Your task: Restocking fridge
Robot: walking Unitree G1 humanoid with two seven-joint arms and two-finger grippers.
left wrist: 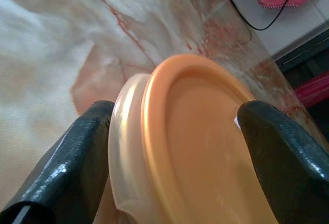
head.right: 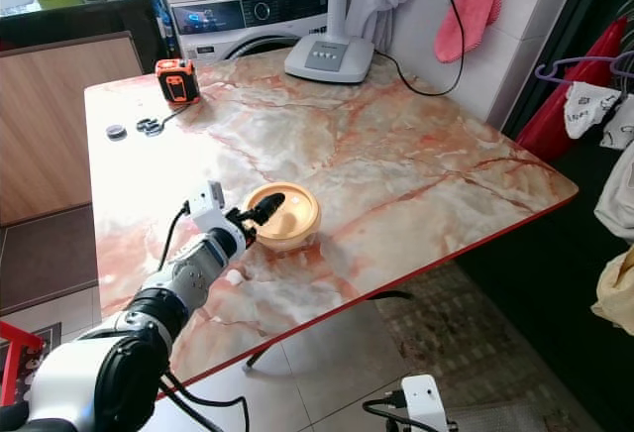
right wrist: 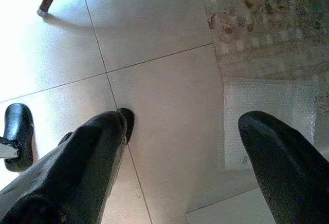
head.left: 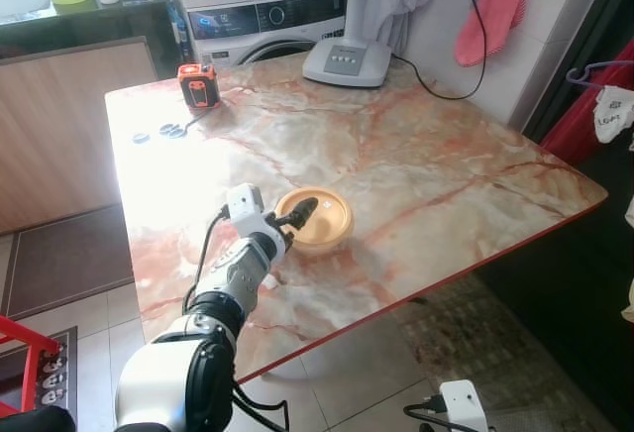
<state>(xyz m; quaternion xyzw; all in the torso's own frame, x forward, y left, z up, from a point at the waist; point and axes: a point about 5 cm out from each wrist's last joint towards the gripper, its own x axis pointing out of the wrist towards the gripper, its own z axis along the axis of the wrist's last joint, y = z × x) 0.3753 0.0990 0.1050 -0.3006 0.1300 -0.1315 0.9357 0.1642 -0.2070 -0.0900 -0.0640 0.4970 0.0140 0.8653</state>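
Note:
A round container with an orange lid is held above the marble table near its front left edge. My left gripper reaches over the table to it from the left. In the left wrist view the two black fingers grip either side of the container, with its rim close to one of them. My right gripper hangs idle below the table edge, open, over the tiled floor.
An orange tape measure and small dark pieces lie at the table's far left. A fan's base stands at the back, its cable trailing right. A washing machine is behind the table. Clothes hang on the right.

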